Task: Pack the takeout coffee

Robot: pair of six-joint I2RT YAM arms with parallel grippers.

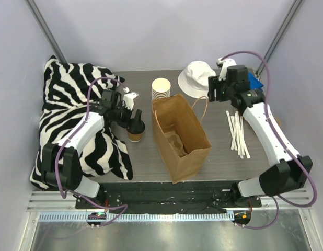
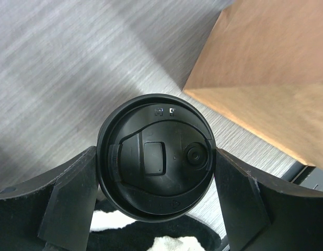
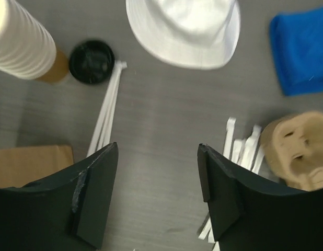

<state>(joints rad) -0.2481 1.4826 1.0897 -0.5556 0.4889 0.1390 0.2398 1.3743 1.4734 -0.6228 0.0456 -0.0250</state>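
The takeout coffee [image 1: 135, 130], a cream cup with a brown band, stands upright on the table just left of the open brown paper bag [image 1: 180, 138]. Its black lid [image 2: 156, 157] fills the left wrist view. My left gripper [image 1: 134, 121] is shut on it, with a finger [image 2: 72, 198] pressed against each side of the lid rim. My right gripper [image 1: 214, 91] hovers beside the white hat, well away from the coffee. In the right wrist view that gripper [image 3: 157, 178] is open over bare table, nothing between its fingers.
A stack of lidless cups [image 1: 161, 88] stands behind the bag, with a loose black lid [image 3: 92, 61] beside it. A white bucket hat [image 1: 198, 78], a blue cloth [image 3: 302, 47], white stirrers [image 1: 237, 133] and a pulp tray [image 3: 300, 149] lie at the right. A zebra cloth [image 1: 72, 115] covers the left.
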